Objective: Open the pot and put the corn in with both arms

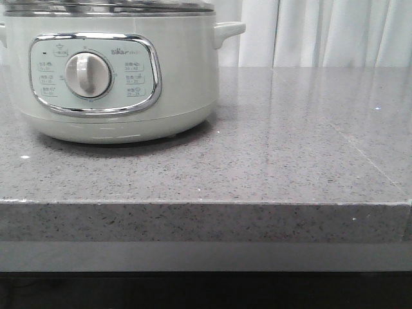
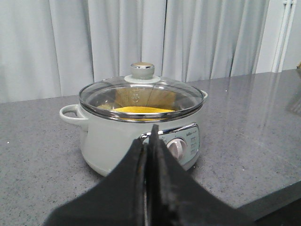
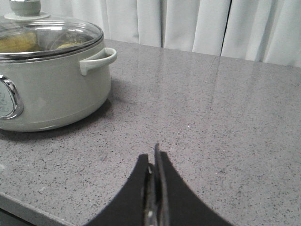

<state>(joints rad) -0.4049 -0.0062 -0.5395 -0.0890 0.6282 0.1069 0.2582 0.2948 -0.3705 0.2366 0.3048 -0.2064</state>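
Front view: the large round pale grey-green electric pot (image 1: pixel 109 71) stands near the left edge of the speckled grey stone desk (image 1: pixel 277 161).

Left wrist view: the left gripper (image 2: pixel 149 136) has its jaws pressed together, empty. The glass lid (image 2: pixel 141 96) sits on; the yellow corn cob (image 2: pixel 141 110) already lies inside.

Right wrist view: the right gripper (image 3: pixel 155 157) is likewise closed, empty. The task looks essentially finished.

The pot (image 3: pixel 51 80) fills the upper left of the frame, its glass lid (image 3: pixel 47 35) on and something yellow, likely the corn (image 3: pixel 19 42), showing dimly through it. One side handle (image 3: pixel 99 60) juts toward the centre over the grey speckled counter (image 3: pixel 211 117). At bottom centre the right gripper (image 3: pixel 154 162) has its dark fingers pressed together, holding nothing, well apart from the pot.
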